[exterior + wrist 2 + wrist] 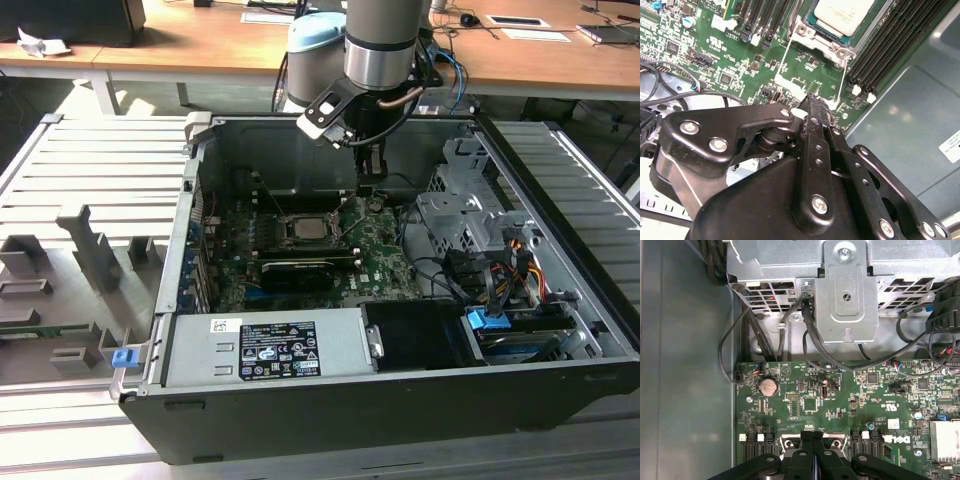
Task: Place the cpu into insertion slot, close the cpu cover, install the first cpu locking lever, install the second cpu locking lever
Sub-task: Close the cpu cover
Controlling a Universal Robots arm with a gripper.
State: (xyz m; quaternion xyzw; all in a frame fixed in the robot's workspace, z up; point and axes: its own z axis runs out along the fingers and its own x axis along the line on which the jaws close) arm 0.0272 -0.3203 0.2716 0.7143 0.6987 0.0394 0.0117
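Your arm's pincer hangs clenched inside an open computer case, with the cpu seated in the insertion slot.
In both wrist views you see the black fingers pressed together with nothing between them, their tips over the green circuit board. In the exterior view the pincer is just beyond the slot, toward the exterior view's right and apart from it. In the second wrist view the chip's pale silvery top faces up, and the cpu cover stands open as a silvery frame, tilted up at the side toward the pincer. Two thin wire levers run out from the frame's corners; you cannot tell whether they are latched. The case sits on a ribbed grey counter.
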